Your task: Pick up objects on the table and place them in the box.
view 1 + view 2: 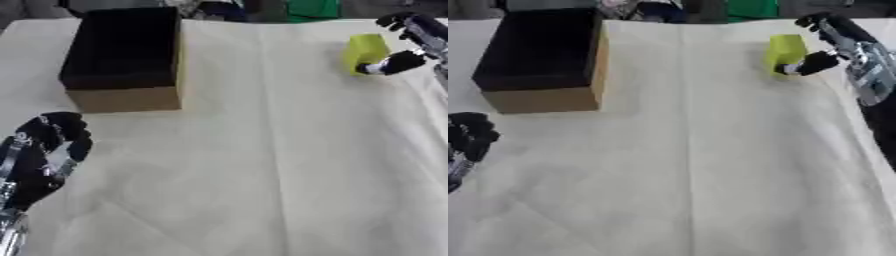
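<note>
right hand (846,42): at the far right of the bench, reaching in from the upper right corner; thumb tip against the near right face of the block, fingers spread wide up and to the right, clear of the block, so the hand has not closed on it. yellow-green block (364,52): a small box-like piece standing on the cloth at the far right, long axis near upright with a slight lean, broad face turned toward the left and the viewer. risk, as i judge it: the thumb touches low and to one side, so a squeeze there could tip or spin the block out of the hand, or skid it on the cloth toward the bench edge; creases in the cloth could add to that. white cloth (262,165): covers the bench (465,27), wrinkled. cardboard box (127,97): far left, open top, dark inside, well apart from the block, a long carry across. left hand (44,150): idle at the lower left, fingers curled, holding nothing.
</note>
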Controlling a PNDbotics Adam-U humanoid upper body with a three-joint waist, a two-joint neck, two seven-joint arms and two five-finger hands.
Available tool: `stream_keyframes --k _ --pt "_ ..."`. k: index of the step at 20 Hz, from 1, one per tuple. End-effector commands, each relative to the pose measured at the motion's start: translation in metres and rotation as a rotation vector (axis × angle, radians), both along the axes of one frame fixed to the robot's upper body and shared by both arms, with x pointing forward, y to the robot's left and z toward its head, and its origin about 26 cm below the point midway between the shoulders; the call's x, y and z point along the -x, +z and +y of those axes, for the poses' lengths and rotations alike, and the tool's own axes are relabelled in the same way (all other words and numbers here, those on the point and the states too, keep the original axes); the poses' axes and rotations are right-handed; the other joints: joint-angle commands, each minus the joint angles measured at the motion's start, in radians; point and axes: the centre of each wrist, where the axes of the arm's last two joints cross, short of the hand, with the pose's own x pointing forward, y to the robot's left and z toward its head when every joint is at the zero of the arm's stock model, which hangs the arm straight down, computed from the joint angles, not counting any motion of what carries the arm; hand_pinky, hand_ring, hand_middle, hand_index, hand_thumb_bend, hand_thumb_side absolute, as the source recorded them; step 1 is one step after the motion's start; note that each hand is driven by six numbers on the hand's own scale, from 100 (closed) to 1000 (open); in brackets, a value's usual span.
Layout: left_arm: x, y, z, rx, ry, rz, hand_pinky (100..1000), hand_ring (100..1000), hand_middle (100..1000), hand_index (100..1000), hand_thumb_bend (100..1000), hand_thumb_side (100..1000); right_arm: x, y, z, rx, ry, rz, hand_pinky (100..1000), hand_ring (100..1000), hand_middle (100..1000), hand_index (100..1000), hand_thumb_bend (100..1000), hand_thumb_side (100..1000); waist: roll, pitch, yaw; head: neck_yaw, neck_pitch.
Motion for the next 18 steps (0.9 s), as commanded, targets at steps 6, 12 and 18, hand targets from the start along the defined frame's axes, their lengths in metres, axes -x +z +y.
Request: stream_keyframes --k 6,12,18 --pt "0.0004 0.0103 -0.0028 -0.005 -0.017 -0.036 680 616 592 717 548 466 0.0025 0.0121 -0.0071 0.023 -0.046 -0.044 761 835 814 892 620 276 0.001 -0.01 0.01 -0.004 -0.012" --pt "0.0002 0.0106 -0.0035 -0.003 -0.02 -0.037 681 616 592 717 547 467 0.0008 0.0084 -0.0037 0.028 -0.059 -0.044 733 787 781 862 609 265 0.002 -0.007 0.013 -0.005 -0.01" --pt "0.0002 0.0104 -0.0041 -0.002 -0.021 -0.036 681 616 592 717 546 469 0.0001 0.0075 -0.0016 0.027 -0.064 -0.04 643 698 702 792 596 252 0.002 -0.006 0.01 -0.004 -0.01"
